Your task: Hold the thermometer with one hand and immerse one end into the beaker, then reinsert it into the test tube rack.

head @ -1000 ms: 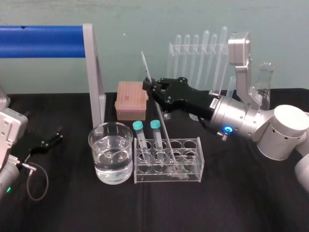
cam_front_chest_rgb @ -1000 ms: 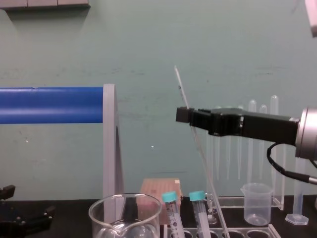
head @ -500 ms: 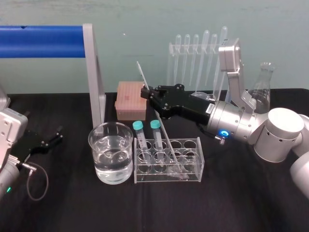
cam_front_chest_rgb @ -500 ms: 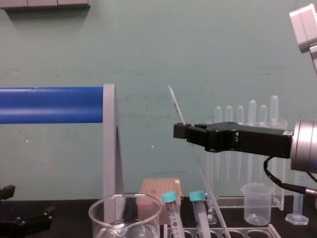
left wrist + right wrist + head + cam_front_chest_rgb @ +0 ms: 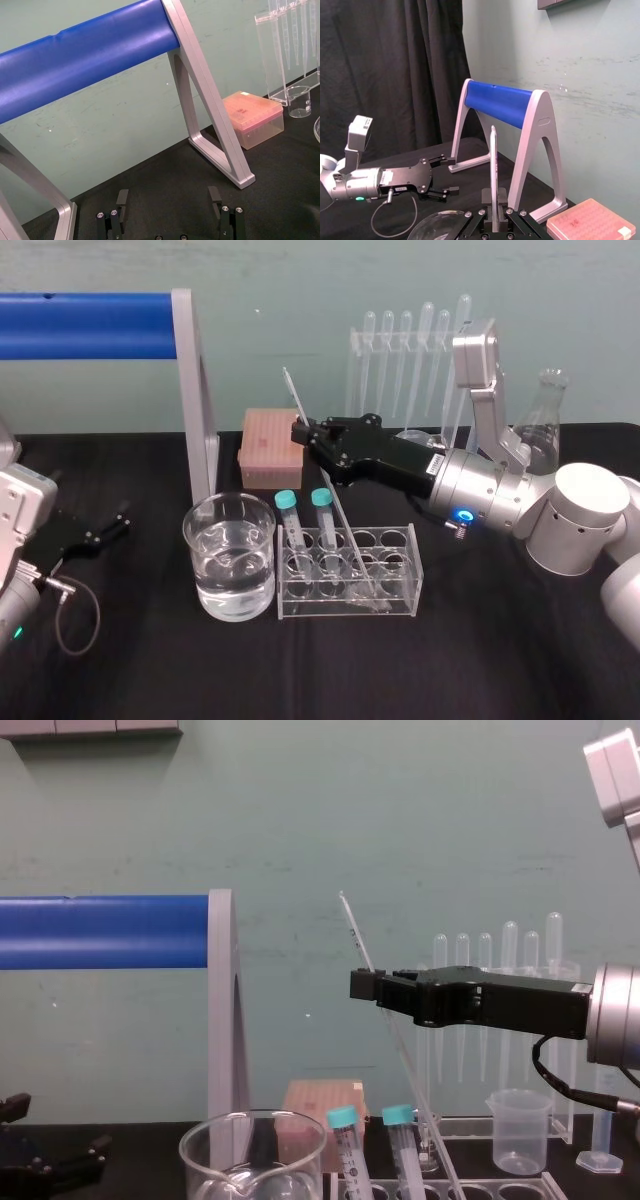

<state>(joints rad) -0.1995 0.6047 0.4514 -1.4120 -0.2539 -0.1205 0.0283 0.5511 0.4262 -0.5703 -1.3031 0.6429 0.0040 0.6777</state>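
My right claw (image 5: 303,430) clamped the tilted thermometer (image 5: 340,510), tip down in the test tube rack (image 5: 408,585), left claw (image 5: 118,520) parked open on the bench (image 5: 500,660); pulling sideways risked snapping it.

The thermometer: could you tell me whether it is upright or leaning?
Leaning: the thermometer has its lower end in the rack, and the right gripper holds its top slanted leftward.

- Head: high, facing forward-down over whole table (image 5: 480,660).
- Chest: low, side-on, close; shares beaker (image 5: 200,570) with head.
- Both wrists: face blue-barred stand (image 5: 90,45).
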